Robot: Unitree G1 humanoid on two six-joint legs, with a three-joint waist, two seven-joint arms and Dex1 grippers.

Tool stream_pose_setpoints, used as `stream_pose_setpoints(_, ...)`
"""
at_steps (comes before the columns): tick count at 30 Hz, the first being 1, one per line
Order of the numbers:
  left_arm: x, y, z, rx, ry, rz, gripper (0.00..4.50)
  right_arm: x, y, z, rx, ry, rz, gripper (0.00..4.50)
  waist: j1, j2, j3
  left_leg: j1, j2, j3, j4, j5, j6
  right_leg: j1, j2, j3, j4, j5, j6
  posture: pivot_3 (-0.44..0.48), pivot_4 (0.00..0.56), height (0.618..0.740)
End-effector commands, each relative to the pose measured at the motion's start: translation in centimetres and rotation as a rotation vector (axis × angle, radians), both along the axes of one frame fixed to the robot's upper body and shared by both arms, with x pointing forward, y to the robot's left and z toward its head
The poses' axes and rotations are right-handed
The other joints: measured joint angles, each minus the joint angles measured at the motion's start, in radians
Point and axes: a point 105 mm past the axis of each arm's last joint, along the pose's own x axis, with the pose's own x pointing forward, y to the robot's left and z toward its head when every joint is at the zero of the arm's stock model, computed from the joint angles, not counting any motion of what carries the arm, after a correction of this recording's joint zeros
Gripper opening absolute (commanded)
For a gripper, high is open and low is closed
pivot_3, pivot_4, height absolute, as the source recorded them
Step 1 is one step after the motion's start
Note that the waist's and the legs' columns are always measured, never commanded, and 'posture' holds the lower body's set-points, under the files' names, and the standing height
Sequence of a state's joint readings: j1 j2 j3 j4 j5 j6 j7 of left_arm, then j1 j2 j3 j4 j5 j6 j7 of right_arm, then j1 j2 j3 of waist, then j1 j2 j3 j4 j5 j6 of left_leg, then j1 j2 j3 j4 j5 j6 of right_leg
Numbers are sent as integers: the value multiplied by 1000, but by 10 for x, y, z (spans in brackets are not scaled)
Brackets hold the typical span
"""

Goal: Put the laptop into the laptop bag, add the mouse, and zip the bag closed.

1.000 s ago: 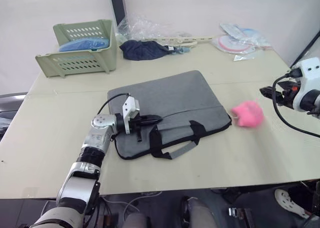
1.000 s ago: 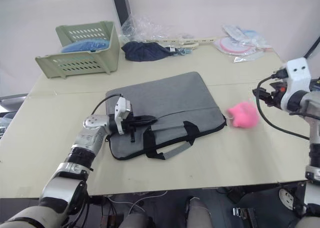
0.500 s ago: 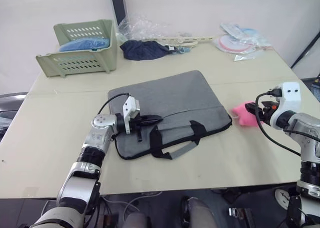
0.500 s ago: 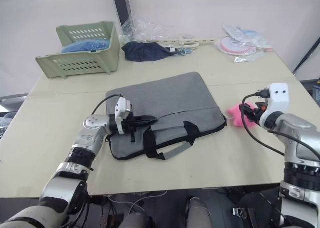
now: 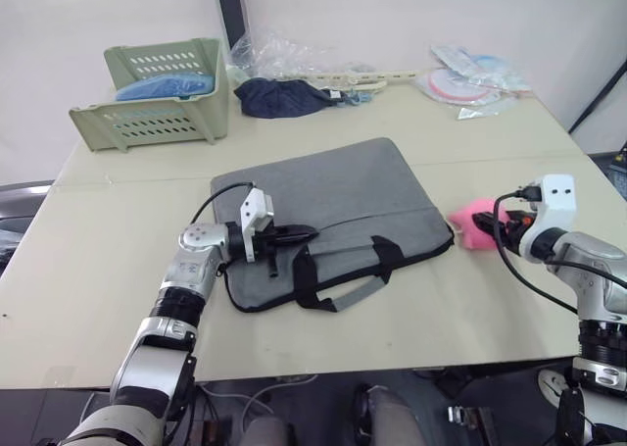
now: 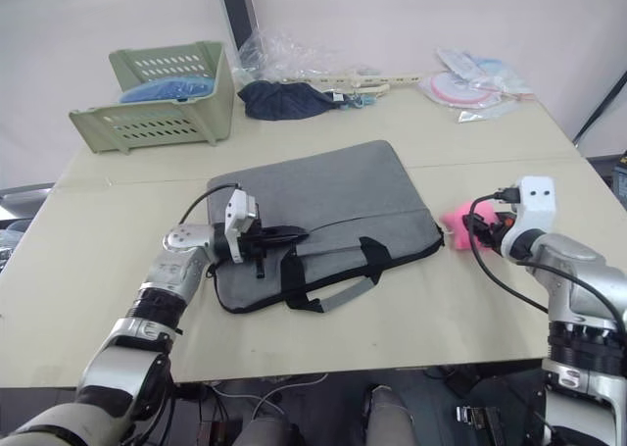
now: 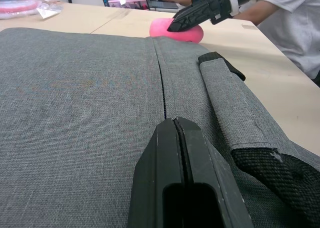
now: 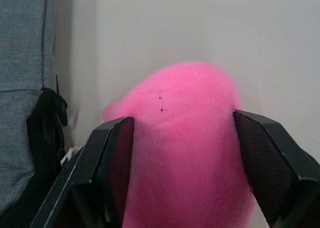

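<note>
The grey laptop bag (image 5: 333,196) lies flat mid-table, its strap handles (image 5: 343,270) toward the front edge. My left gripper (image 5: 312,233) is shut and rests on the bag's left part, its tip at the black zipper line (image 7: 164,95). Whether it pinches anything there is hidden. To the right of the bag, my right gripper (image 6: 475,232) is open, its fingers (image 8: 107,158) on either side of a fuzzy pink lump (image 8: 180,112) on the table. A laptop is visible in the background; the mouse is out of view.
A green basket (image 5: 162,93) holding something blue stands at the back left. A dark navy cloth bundle (image 5: 284,96) and clear plastic wrap (image 5: 284,52) lie behind the bag. Packaged round items (image 5: 470,78) sit at the back right. A person (image 7: 295,27) sits beyond the table's right side.
My right arm has swung in from the far right and down to the pink lump, and its fingers now straddle it. The left arm and the bag have not moved.
</note>
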State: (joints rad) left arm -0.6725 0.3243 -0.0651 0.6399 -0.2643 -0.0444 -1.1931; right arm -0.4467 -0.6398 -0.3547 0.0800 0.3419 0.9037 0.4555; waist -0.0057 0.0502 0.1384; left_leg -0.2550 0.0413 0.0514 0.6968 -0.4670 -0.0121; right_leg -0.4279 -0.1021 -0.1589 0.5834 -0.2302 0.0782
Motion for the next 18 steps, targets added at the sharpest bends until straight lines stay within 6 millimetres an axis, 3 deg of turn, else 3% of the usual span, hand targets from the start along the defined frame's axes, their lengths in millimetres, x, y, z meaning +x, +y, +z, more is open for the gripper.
stream_pose_setpoints(1,-20,6,-62,108,229,7,0,-1,6,-3,-2,21,33,2235,-1,0,0,0,0,0,0,0,0,0,0,0,0,0,0,0,150,740)
stream_pose_setpoints(5,-21,7,-63,109,231,11,0,-2,6,-6,1,33,33,246,-2,-1,0,1,0,0,-1,0,0,0,0,0,0,0,0,0,150,740)
stream_pose_setpoints(6,-21,7,-63,109,231,12,0,-2,5,-6,0,34,32,25,-2,-1,-1,1,0,0,-1,0,0,0,0,0,0,0,0,0,150,740)
stream_pose_setpoints(11,-20,8,-63,108,232,18,0,-1,5,-3,1,30,33,25,-2,-1,-1,1,0,0,-1,0,0,0,0,0,0,0,0,0,150,740)
stream_pose_setpoints(18,-20,7,-63,109,233,16,0,9,-1,23,-55,-37,29,25,-2,-1,-1,1,0,0,-2,0,0,0,0,0,0,0,0,0,150,740)
